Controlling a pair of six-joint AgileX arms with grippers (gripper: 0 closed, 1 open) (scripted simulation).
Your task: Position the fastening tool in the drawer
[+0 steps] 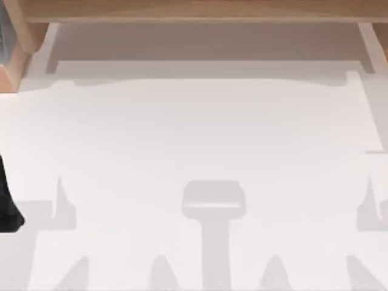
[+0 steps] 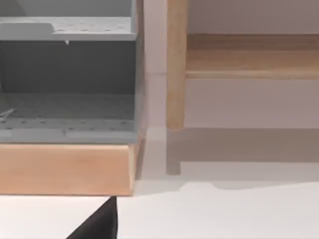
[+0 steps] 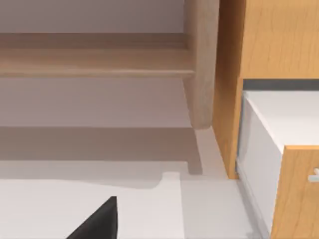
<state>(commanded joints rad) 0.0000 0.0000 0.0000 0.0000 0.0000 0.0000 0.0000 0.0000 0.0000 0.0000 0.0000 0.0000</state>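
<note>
The white table (image 1: pixel 194 133) lies bare in the top view, crossed by grey shadows toward 6 o'clock. A long wooden shelf (image 1: pixel 194 9) runs along its 12 o'clock edge. A black part of the left arm (image 1: pixel 7 203) shows at the 9 o'clock edge.

In the left wrist view, a black wedge of the left gripper (image 2: pixel 97 224) sits low over the table; whether it is wide or narrow I cannot tell. It faces a grey rack (image 2: pixel 67 64) of perforated shelves on a wooden base (image 2: pixel 65 169), beside a wooden post (image 2: pixel 175 64).

In the right wrist view, the right gripper (image 3: pixel 97 221) is likewise a black wedge, its state not to be told. It faces a wooden cabinet (image 3: pixel 264 40). The drawer (image 3: pixel 284 117), white with a wooden front, stands out from the cabinet.

Where the fastening tool lies I cannot tell.
</note>
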